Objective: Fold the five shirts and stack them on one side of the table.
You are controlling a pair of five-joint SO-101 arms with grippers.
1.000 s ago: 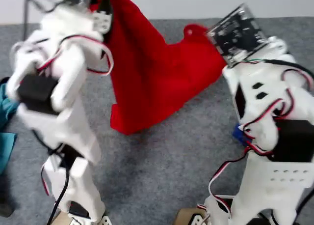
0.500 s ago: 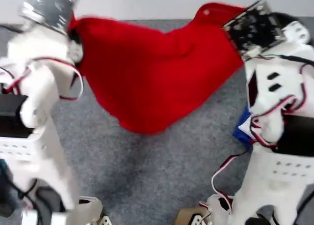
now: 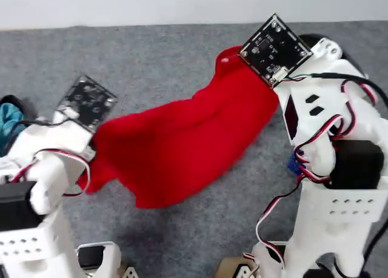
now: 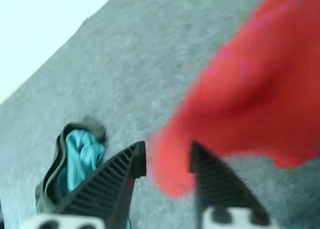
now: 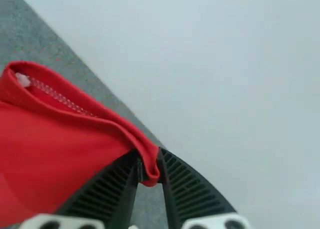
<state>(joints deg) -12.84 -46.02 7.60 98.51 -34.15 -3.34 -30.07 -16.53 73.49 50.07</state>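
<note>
The grey bench (image 3: 182, 53) runs across your whole workspace. The red shirt (image 3: 182, 144) is slung above it between your two arms. In the high view it stretches from the far right down to the near left, and its middle sags in a broad fold toward the bench. You cannot tell whether that fold touches the surface.

Your right arm (image 3: 327, 138) stands at the right edge, with its wrist over the shirt's high end. Your left arm (image 3: 48, 169) sits low at the near left, at the shirt's other end.

A teal shirt (image 4: 82, 156) lies bunched at the bench's far left edge, well apart from the red one, with something dark wrapped around it. A small blue scrap (image 3: 294, 164) peeks out beside the right arm, too hidden to identify.

On the right gripper (image 5: 149, 170), the fingers are pressed tight on a thin rolled edge of the red shirt, just past the collar (image 5: 45, 89) with its pale stitching. On the left gripper (image 4: 167, 164), the fingers stand wider, with the red cloth coming loose between them, so they are letting go of the shirt there.
</note>
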